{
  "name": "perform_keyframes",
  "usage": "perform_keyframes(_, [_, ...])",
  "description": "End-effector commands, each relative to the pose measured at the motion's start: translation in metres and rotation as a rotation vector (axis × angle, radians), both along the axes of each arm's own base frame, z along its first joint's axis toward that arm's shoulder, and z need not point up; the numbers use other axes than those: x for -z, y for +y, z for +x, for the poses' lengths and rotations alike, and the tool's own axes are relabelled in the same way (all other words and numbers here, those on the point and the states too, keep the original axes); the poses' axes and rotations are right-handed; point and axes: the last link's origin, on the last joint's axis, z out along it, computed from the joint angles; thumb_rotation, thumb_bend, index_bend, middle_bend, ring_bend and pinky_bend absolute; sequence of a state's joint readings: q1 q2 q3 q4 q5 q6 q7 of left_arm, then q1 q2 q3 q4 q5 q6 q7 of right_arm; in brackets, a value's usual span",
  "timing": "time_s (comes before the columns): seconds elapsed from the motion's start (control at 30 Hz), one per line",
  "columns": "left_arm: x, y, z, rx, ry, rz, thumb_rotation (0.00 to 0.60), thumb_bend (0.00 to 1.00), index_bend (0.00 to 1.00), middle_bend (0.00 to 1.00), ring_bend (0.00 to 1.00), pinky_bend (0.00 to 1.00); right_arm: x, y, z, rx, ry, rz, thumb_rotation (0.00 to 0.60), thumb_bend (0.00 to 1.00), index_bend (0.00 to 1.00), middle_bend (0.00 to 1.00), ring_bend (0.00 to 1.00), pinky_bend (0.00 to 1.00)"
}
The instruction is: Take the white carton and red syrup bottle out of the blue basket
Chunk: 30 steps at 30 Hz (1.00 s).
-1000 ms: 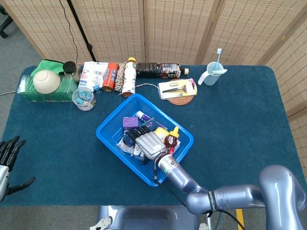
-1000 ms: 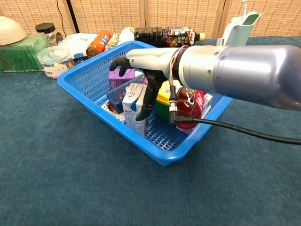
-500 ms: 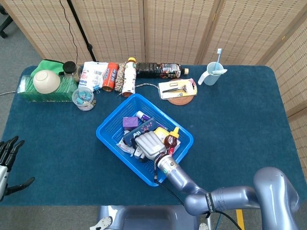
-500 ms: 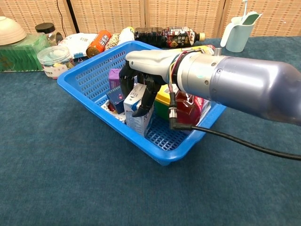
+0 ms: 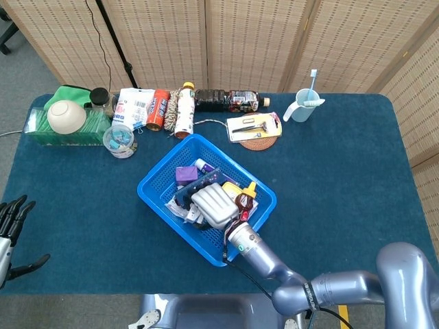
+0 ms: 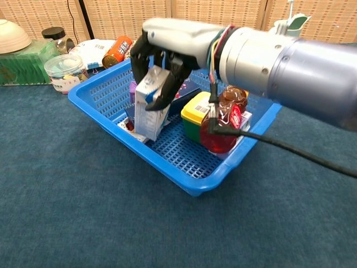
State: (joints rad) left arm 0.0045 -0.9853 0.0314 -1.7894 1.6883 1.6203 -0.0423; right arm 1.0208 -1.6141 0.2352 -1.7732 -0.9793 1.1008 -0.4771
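My right hand (image 6: 170, 50) grips the white carton (image 6: 149, 103) by its top and holds it tilted, lifted off the floor of the blue basket (image 6: 106, 92) but still within its walls. In the head view the right hand (image 5: 214, 204) covers most of the carton. The red syrup bottle (image 6: 223, 120) with its yellow cap stands in the basket's right part beside a yellow box (image 6: 196, 111); from above the syrup bottle (image 5: 244, 201) shows just right of the hand. My left hand (image 5: 12, 229) hangs open at the table's left edge, far from the basket (image 5: 154, 188).
Purple and dark boxes (image 5: 186, 174) lie in the basket. Along the back stand a bowl on a green box (image 5: 66, 116), a clear tub (image 5: 120, 140), packets and cans (image 5: 158, 108), a dark drink bottle (image 5: 226, 100), a razor on a coaster (image 5: 255, 129) and a jug with a toothbrush (image 5: 302, 106).
The right hand closed on the white carton and raised it, tilting it leftward within the basket. The left hand has barely moved.
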Motion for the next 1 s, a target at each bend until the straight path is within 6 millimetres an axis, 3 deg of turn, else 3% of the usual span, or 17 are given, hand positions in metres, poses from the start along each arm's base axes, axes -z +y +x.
perform_keyframes(0.03, [-0.001, 0.0, 0.0, 0.0, -0.004, 0.002, 0.6, 0.04, 0.0, 0.0, 0.0, 0.0, -0.038, -0.006, 0.007, -0.053, -0.024, -0.129, 0.6, 0.59, 0.55, 0.59, 0.6, 0.37])
perform_keyframes(0.23, [0.0, -0.001, 0.0, 0.004, -0.003, -0.005, 0.6, 0.04, 0.0, 0.0, 0.0, 0.0, -0.095, -0.027, 0.002, -0.028, -0.059, -0.296, 0.6, 0.59, 0.55, 0.59, 0.6, 0.37])
perform_keyframes(0.43, [0.001, -0.003, 0.001, 0.007, 0.0, -0.007, 0.6, 0.04, 0.0, 0.0, 0.0, 0.0, -0.132, -0.061, -0.033, 0.051, -0.015, -0.437, 0.6, 0.59, 0.55, 0.59, 0.6, 0.37])
perform_keyframes(0.6, [0.004, -0.003, 0.002, 0.005, 0.009, -0.013, 0.6, 0.04, 0.0, 0.0, 0.0, 0.0, -0.128, -0.087, -0.088, 0.142, 0.087, -0.461, 0.6, 0.59, 0.55, 0.59, 0.6, 0.38])
perform_keyframes(0.83, [0.006, -0.001, 0.003, -0.001, 0.017, -0.015, 0.6, 0.04, 0.0, 0.0, 0.0, 0.0, -0.101, -0.111, -0.157, 0.258, 0.2, -0.428, 0.6, 0.59, 0.54, 0.59, 0.59, 0.37])
perform_keyframes(1.0, [0.008, 0.0, 0.003, -0.006, 0.021, -0.018, 0.6, 0.04, 0.0, 0.0, 0.0, 0.0, -0.087, -0.12, -0.186, 0.308, 0.229, -0.393, 0.6, 0.59, 0.53, 0.55, 0.54, 0.34])
